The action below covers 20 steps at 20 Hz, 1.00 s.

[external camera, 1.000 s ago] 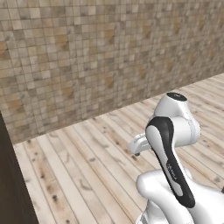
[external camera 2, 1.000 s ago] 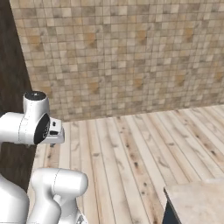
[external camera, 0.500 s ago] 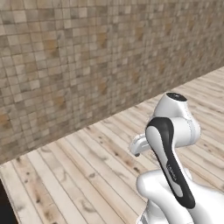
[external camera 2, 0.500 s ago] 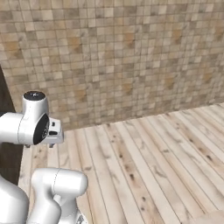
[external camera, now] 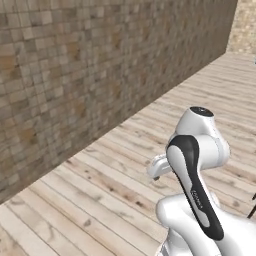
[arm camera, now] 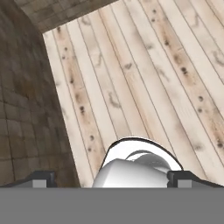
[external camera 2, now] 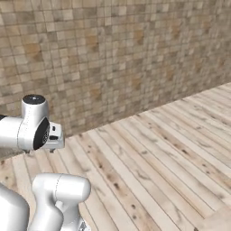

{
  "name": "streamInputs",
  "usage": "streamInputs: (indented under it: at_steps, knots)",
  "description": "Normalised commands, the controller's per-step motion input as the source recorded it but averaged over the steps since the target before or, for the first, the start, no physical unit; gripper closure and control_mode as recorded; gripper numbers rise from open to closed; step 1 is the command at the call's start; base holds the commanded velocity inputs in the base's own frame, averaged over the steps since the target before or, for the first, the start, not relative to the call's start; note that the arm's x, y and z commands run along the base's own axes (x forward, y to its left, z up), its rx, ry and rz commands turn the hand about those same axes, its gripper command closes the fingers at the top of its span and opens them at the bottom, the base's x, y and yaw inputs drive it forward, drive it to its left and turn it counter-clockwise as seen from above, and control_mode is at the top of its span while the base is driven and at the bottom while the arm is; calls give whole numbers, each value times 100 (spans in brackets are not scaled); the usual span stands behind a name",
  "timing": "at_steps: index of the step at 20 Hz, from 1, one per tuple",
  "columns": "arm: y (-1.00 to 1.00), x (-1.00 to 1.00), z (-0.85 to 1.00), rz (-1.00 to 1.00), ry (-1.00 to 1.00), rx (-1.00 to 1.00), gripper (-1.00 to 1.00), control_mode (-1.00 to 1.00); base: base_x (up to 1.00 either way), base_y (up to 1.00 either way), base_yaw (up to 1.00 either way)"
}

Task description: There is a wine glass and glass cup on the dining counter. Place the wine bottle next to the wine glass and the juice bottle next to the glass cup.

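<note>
Beige corner, seemingly the dining counter point(external camera 2: 219, 220), peeking in at the lower right edge of the right base view.
Too little showing to judge marbling or rim. Gripper point(arm camera: 113, 179) empty, fingertips point(arm camera: 43, 178) spread wide over the plank floor point(external camera 2: 149, 153); tiled wall point(external camera 2: 113, 58) close ahead, open boards stretching rightward along it.

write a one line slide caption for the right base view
White robot arm folded above its base, facing a tan tiled wall across bare wooden plank floor.
</note>
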Motion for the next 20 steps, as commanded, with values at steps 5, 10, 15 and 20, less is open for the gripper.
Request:
streamInputs:
  at_steps: [5, 10, 15, 20]
  knots:
    - [0, 0, 0, 0, 0, 0, -100, 100, 43, 14, -61]
    - [0, 0, 0, 0, 0, 0, -100, 100, 42, 14, -61]
    - [0, 0, 0, 0, 0, 0, -100, 100, 50, 16, -51]
    - [0, 0, 0, 0, 0, 0, -100, 100, 62, 21, -30]
